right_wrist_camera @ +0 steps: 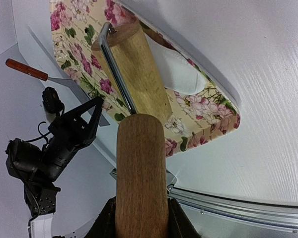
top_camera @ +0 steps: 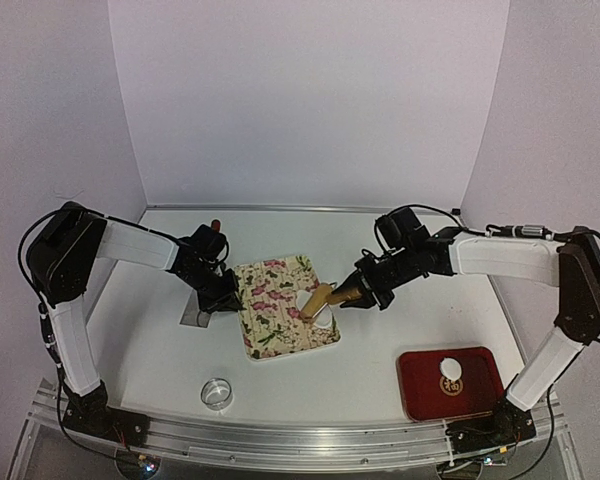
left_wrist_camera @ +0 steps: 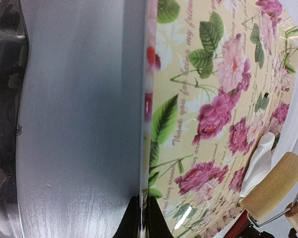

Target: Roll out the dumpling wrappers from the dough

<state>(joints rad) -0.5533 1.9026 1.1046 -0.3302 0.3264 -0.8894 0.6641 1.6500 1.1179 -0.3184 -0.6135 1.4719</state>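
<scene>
**Top and wrist views.** The dumpling wrapper (right_wrist_camera: pixel 178 69), white, lies near the right edge of the floral board (top_camera: pixel 270 300), partly hidden beneath the roller of the rolling pin (right_wrist_camera: pixel 134 69). The right gripper (right_wrist_camera: pixel 141 223) clamps narrowly round the pin's wooden handle. The left gripper (left_wrist_camera: pixel 141 220) clamps the board's left edge. Bare surface (top_camera: pixel 300 235) lies behind the board. The red tray (top_camera: pixel 480 395), front right, holds a second wrapper (top_camera: pixel 449 371). The glass cup (top_camera: pixel 217 392) stands front left, well apart.
</scene>
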